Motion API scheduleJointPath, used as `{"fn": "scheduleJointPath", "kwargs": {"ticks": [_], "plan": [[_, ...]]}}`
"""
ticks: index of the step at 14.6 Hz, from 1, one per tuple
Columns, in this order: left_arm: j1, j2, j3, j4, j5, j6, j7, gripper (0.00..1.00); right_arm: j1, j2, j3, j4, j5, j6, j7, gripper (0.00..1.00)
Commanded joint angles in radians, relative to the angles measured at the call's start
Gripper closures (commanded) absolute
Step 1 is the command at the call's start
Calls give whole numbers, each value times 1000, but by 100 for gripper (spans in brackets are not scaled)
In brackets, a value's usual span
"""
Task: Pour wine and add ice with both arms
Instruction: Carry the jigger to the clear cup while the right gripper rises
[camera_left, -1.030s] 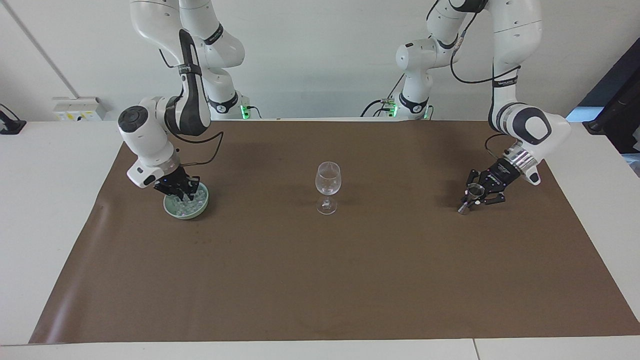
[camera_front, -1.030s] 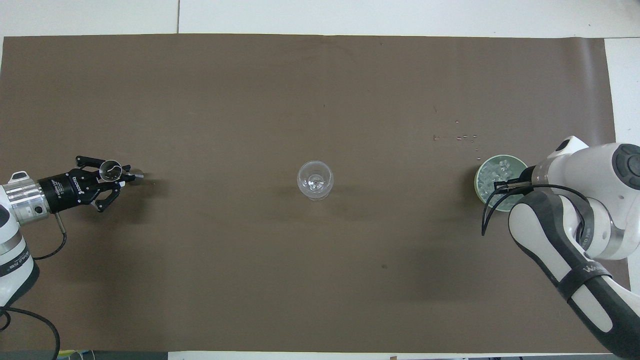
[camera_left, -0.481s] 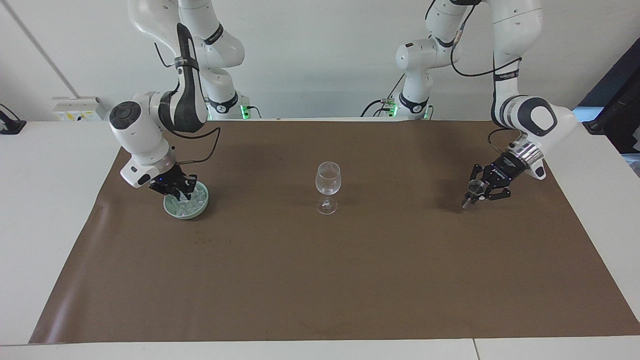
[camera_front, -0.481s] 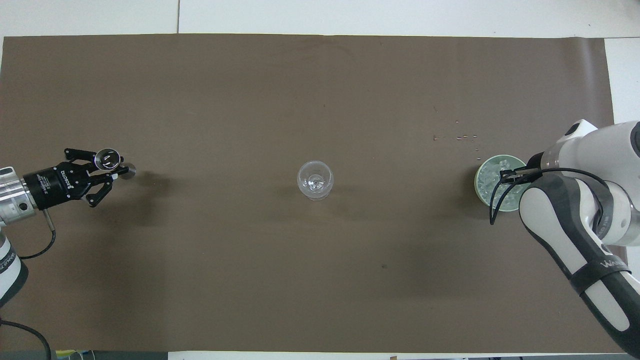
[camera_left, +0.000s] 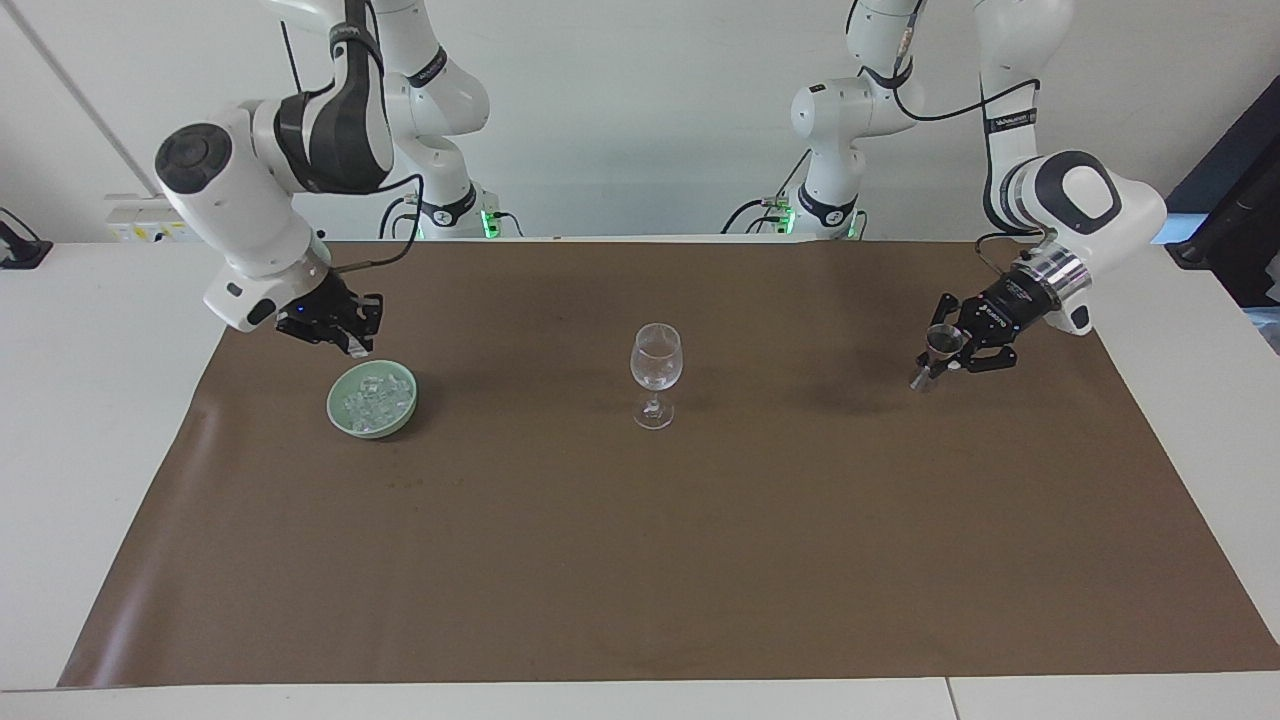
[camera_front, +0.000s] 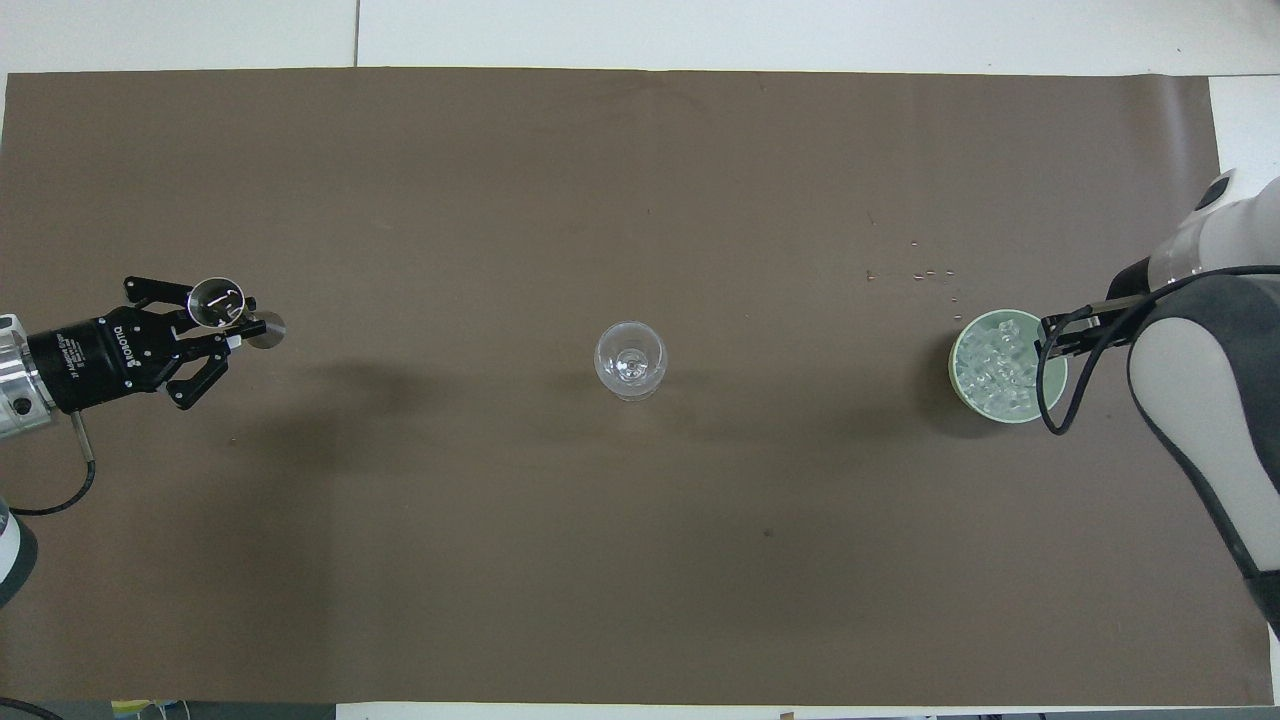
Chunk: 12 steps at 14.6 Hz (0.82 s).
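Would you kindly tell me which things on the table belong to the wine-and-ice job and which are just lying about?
Part of the job:
- wine glass, mid-table
- ice in the green bowl
- metal jigger, held in the left claw
- right claw, shut, raised over the bowl's edge

Just lying about:
- small water drops on the brown mat, beside the bowl

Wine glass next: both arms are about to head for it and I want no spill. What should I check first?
1. Wine glass upright in the middle of the mat: ok.
2. Left pincer shut on the metal cup, up off the mat: ok.
3. Metal cup level: not ok, it tilts.
4. Wine in the metal cup: cannot tell.
5. Right pincer shut, up over the edge of the bowl: ok.
6. A cube of ice in the right pincer: cannot tell; the heap lies in the bowl.
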Motion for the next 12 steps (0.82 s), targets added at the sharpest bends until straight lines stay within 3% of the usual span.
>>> {"fn": "scheduleJointPath", "kwargs": {"ticks": [1, 5, 7, 10, 12], "plan": [[-71, -87, 11, -27, 4, -4, -99, 100, -9, -5, 10, 140, 16, -123, -14, 85], [-180, -142, -7, -15, 72, 6, -274, 100, -11, 8, 9, 178, 8, -113, -16, 92], [-188, -141, -74, 13, 107, 17, -357, 100, -11, 15, 10, 207, 16, -99, -13, 100], [-190, -127, -188, 50, 139, 97, -445, 100, -14, 38, 10, 250, 16, -142, -14, 100], [-190, -101, -257, 97, 228, 110, -489, 100, -17, 35, 10, 254, 14, -171, -14, 100]]}}
